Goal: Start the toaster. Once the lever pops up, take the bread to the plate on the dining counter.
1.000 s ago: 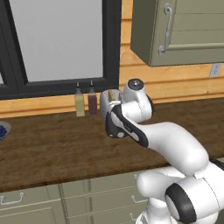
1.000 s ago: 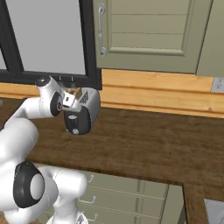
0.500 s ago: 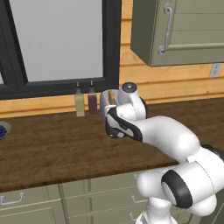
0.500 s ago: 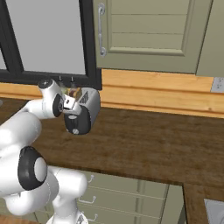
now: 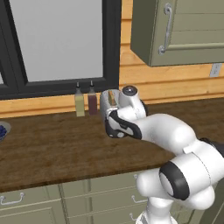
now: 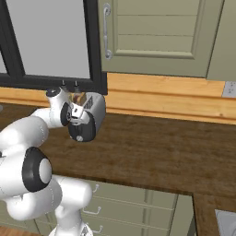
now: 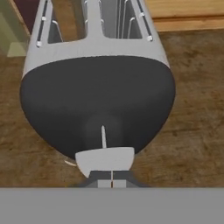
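The silver-grey toaster (image 6: pixel 95 105) stands on the dark wood worktop (image 6: pixel 152 147) by the window. Its black end face (image 7: pixel 96 103) faces my hand. The bread (image 6: pixel 79 97) sits in one slot, its tan top edge showing (image 5: pixel 112 97). My gripper (image 7: pixel 111 183) is shut and empty. It is pressed low against the end face, right on top of a pale piece (image 7: pixel 105 159) with a thin slot above it. From the right, the gripper (image 6: pixel 78 120) sits on that face above the round dial (image 6: pixel 79 138). The lever is the pale piece against the black. The plate and dining counter are out of view.
Two slim bottles (image 5: pixel 79 103) (image 5: pixel 92 101) stand just left of the toaster by the window frame. A blue-filled bowl (image 5: pixel 2 130) sits at the worktop's far left. A wall cabinet (image 5: pixel 183 30) hangs above to the right. Green drawers (image 5: pixel 30 201) run under the worktop.
My hand has sunk slightly along the toaster's end face and the elbow has swung outward. The gripper stays shut; toaster and bread have not moved.
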Tool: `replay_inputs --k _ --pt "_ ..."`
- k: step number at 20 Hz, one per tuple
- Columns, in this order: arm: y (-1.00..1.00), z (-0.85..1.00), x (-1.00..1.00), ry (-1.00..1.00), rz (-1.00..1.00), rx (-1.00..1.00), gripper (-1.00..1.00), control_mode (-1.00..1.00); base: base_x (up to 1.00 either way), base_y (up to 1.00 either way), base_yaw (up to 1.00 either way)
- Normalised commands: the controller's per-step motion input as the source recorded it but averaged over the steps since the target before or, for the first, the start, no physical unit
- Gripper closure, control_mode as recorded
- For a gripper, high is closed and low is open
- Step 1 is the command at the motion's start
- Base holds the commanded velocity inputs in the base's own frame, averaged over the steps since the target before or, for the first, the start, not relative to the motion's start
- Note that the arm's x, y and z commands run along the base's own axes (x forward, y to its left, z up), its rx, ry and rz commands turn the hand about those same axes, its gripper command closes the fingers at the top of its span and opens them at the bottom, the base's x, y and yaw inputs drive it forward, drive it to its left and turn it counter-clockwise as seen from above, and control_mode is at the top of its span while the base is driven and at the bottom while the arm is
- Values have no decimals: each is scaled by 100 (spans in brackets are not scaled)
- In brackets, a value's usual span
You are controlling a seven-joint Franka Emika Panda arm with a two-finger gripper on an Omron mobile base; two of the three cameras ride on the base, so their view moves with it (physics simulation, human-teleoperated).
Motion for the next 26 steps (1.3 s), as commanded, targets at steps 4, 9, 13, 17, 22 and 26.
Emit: replay_inputs --k 4,9,13,17,22,26 --pt "-13 -34 2 0 0 0 100 -100 0 0 0" --pt "-3 -37 1 0 0 -1 100 -100 0 0 0" --pt "0 -37 0 0 0 -4 100 -100 0 0 0" --pt "0 -47 0 0 0 -6 100 -100 0 0 0" --pt "-6 -21 0 0 0 -2 100 -100 0 0 0" --pt "-11 27 -4 0 0 8 100 -100 0 0 0"
